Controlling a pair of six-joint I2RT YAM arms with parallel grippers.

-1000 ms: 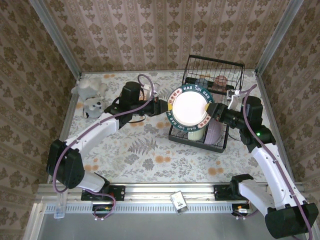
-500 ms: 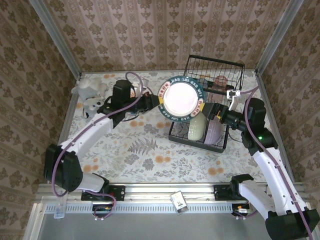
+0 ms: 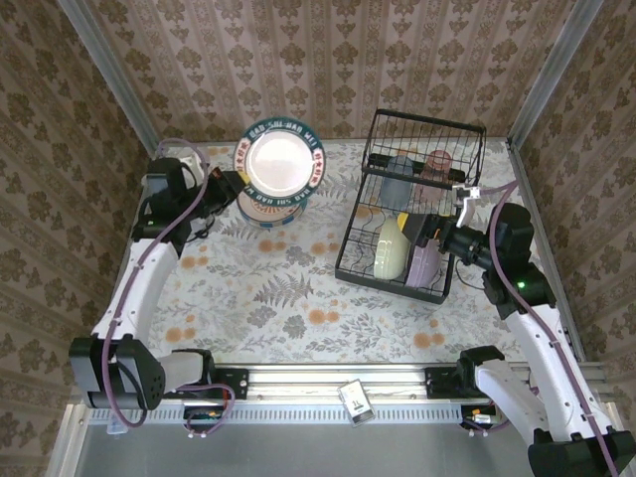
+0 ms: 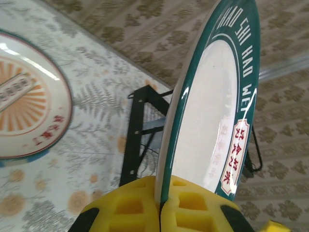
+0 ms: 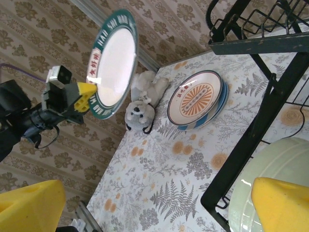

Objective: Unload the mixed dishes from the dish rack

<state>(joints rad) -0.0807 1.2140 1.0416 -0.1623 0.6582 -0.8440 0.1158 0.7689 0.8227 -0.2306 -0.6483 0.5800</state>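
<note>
So the left gripper point(image 3: 227, 182) is clamped on the edge of a teal-rimmed plate point(image 3: 281, 159), holding it upright in the air. The stacked plates point(image 3: 266, 209) sit on the table close by, lower down. Right gripper point(image 3: 437, 231) is spread wide open right against the dish rack point(image 3: 360, 253), with the pale green bowl point(image 3: 391, 250) and lavender bowl point(image 3: 425, 263) down below it.

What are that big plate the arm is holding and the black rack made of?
The plate looks like glazed ceramic or melamine: glossy, bright reflections along its teal rim. The dish rack seems painted metal: thin black wires and bars.
</note>
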